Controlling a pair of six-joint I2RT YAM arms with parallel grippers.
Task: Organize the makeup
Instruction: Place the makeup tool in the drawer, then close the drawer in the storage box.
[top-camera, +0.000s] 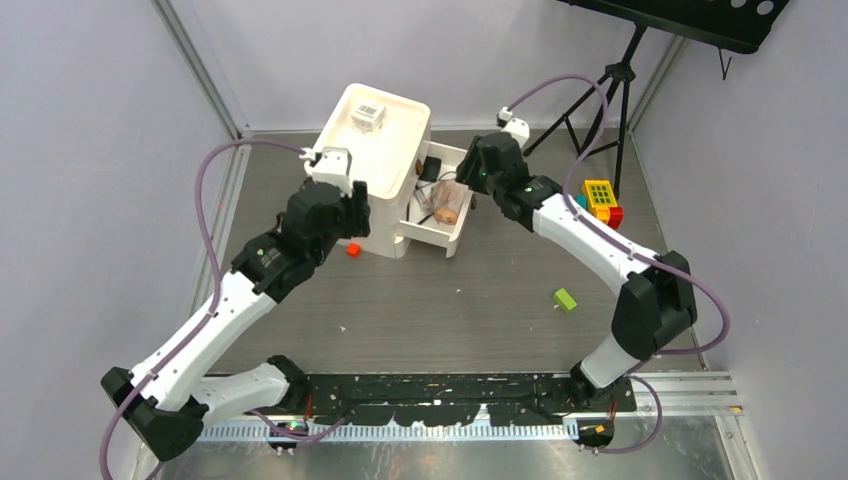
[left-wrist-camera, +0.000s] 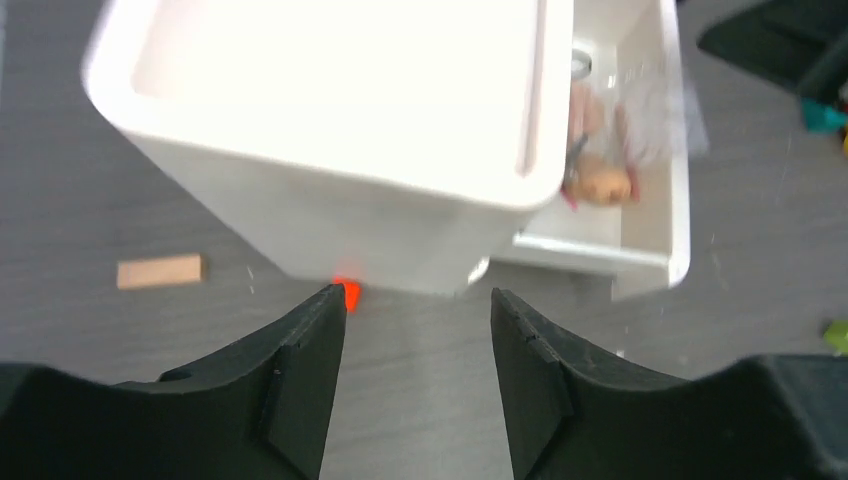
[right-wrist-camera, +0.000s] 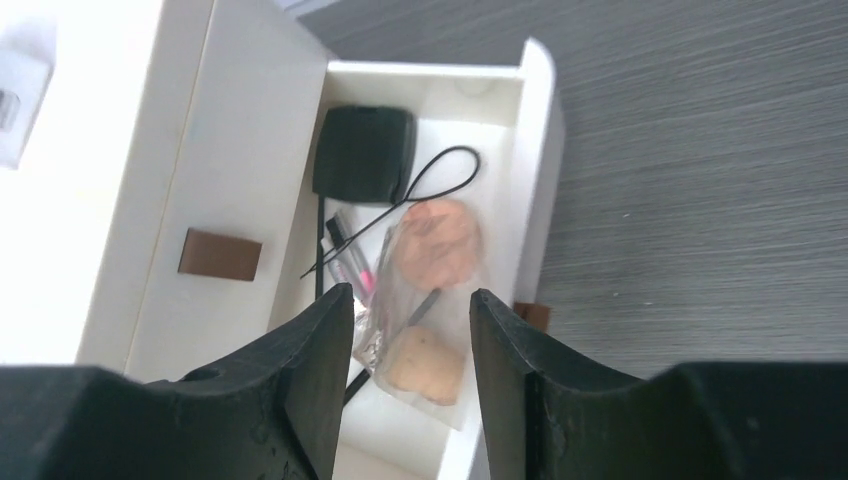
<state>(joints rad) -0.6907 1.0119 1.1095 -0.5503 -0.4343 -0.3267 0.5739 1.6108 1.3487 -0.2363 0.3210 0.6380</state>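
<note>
1. While the bagged sponges (right-wrist-camera: 440, 240) are lying in the open drawer (right-wrist-camera: 535, 150), the compact (right-wrist-camera: 363, 153) is sitting just beside them.
2. The right gripper (right-wrist-camera: 410, 297) is hovering above them, fingers apart, gripping nothing.
3. The left gripper (left-wrist-camera: 418, 295) is hanging near the organizer (left-wrist-camera: 330, 100), fingers apart, empty.

Grey wood-grain table (top-camera: 450, 300) between pale lilac walls (top-camera: 90, 150).

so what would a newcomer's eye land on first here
The white plastic drawer cabinet stands mid-table, its drawer pulled out toward the right arm. Inside lie peach sponges in a clear bag and a square black compact, with the right gripper hanging open above them. The left gripper, also open, faces the cabinet's near side.
</note>
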